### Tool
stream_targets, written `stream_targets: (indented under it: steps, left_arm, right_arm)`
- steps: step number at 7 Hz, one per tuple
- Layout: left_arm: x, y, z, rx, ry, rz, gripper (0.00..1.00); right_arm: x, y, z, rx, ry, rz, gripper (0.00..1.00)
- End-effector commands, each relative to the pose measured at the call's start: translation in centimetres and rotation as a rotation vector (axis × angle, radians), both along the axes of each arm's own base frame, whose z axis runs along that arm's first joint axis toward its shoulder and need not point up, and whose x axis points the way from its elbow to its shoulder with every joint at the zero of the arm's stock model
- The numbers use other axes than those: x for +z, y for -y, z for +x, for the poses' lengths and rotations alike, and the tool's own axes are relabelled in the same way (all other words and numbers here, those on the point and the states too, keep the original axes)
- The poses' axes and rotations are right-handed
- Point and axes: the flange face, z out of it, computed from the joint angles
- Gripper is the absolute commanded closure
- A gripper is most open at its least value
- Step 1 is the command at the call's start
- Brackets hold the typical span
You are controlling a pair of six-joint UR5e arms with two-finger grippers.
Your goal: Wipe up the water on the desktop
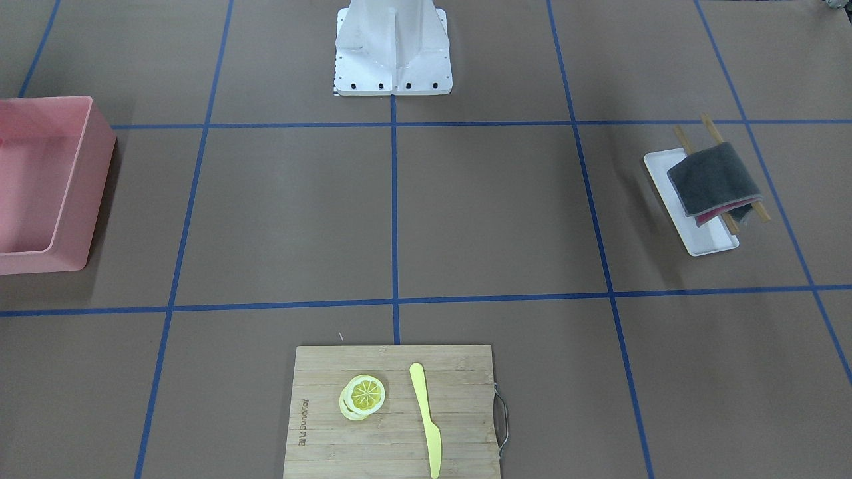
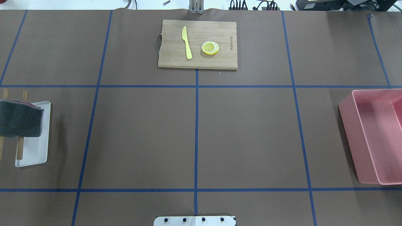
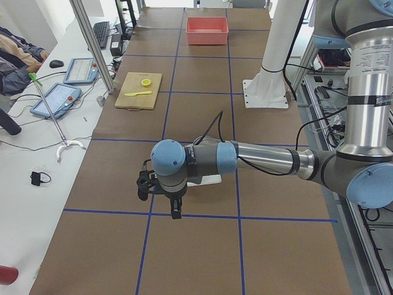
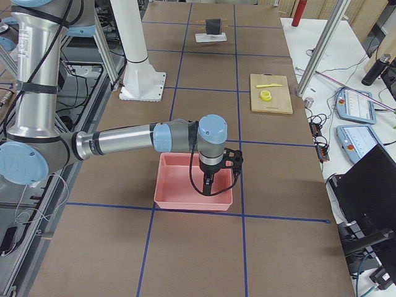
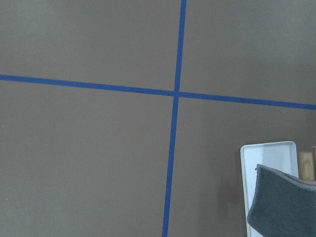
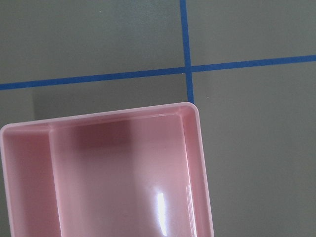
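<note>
Left gripper (image 3: 176,212) hangs over the desktop (image 2: 141,138), which spans the whole work area, near the grey cloth (image 2: 20,122) above a white tray (image 2: 37,150); jaw state cannot be determined. No water is discernible. Judged: cloth pickup pending, requiring descent and grasp.

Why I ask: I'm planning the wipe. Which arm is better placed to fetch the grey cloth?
Left. The left hand hangs close beside the grey cloth over the white tray; the right hand hangs over the pink bin at the opposite end.

Even bright light, soft shadows, glare in pink bin (image 6: 159,210)
</note>
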Motion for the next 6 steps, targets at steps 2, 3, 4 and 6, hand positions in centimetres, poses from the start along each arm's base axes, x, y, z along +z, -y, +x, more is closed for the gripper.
stream_targets:
  steps: [2, 3, 4, 6]
  left_arm:
    - [1.3, -2.4, 0.4, 0.018, 0.005, 0.045, 0.02]
    - [1.3, -2.4, 0.4, 0.018, 0.005, 0.053, 0.02]
    - [1.6, -2.5, 0.5, 0.017, -0.001, 0.048, 0.02]
    - [-0.2, -2.3, 0.5, 0.009, -0.006, 0.074, 0.02]
  right_arm:
    - [0.4, -0.5, 0.0, 0.001, 0.0, -0.011, 0.0]
    - [0.1, -0.4, 0.0, 0.001, 0.001, -0.005, 0.0]
    - [-0.2, -0.4, 0.0, 0.002, 0.005, 0.0, 0.0]
    - [-0.5, -0.3, 0.0, 0.003, 0.014, 0.004, 0.0]
